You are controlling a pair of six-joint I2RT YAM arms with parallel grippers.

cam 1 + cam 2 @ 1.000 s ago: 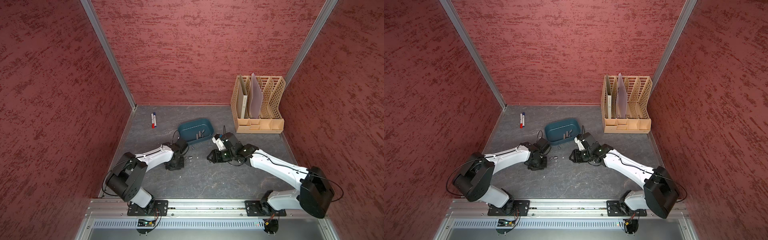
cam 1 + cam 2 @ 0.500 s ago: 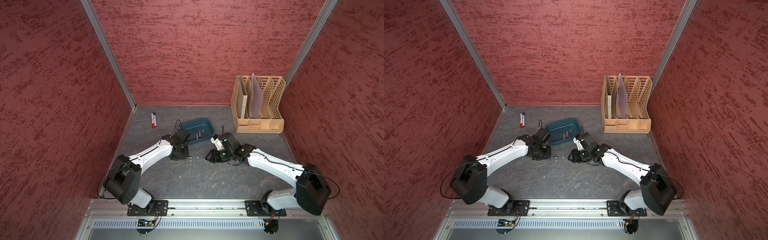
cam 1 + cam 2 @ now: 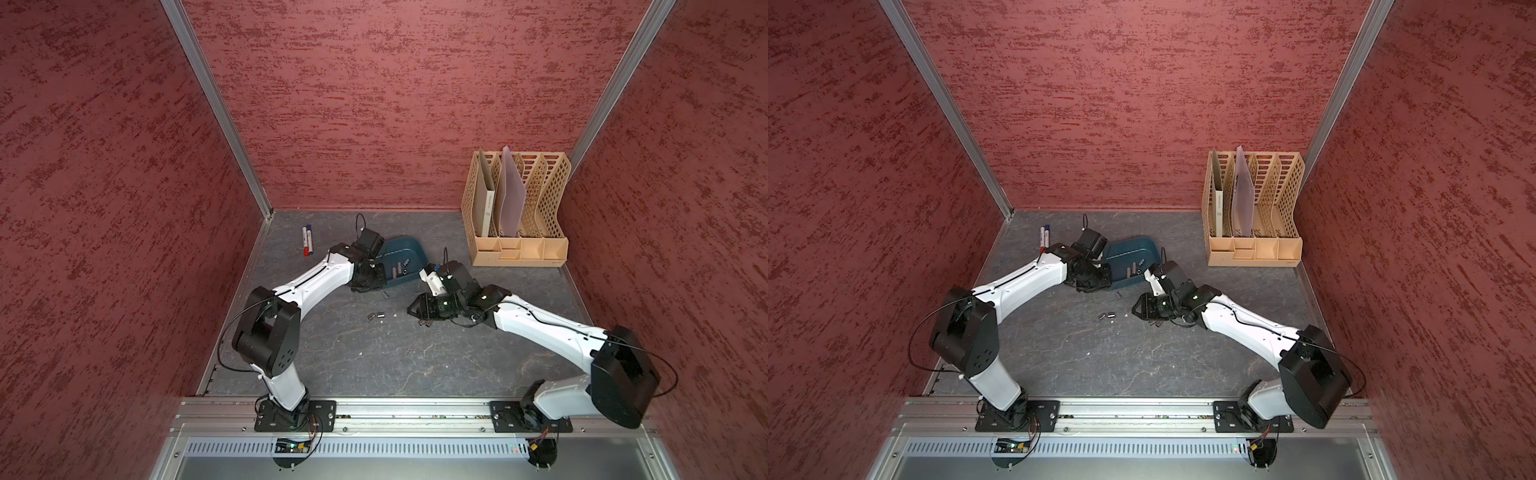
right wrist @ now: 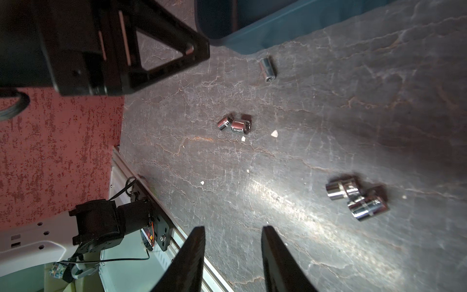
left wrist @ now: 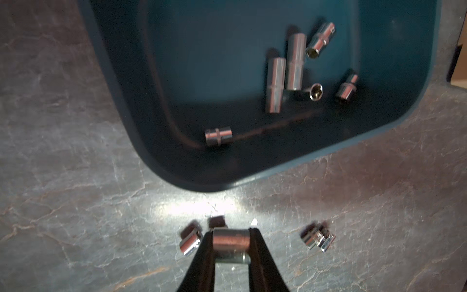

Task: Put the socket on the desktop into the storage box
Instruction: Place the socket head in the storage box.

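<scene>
six sockets (image 5: 275, 84) in storage box (image 5: 141, 101); left claw (image 5: 231, 233) clamps another socket (image 5: 231, 239).

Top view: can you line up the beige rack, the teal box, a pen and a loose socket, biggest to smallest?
1. beige rack
2. teal box
3. pen; one is red, one blue
4. loose socket

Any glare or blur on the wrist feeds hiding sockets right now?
Left wrist: glare patch on the tabletop between the held socket and the box, whose sockets look soft. Right wrist: glare streak beside the loose sockets, yet readable. In both top views: even light, loose sockets tiny.
</scene>
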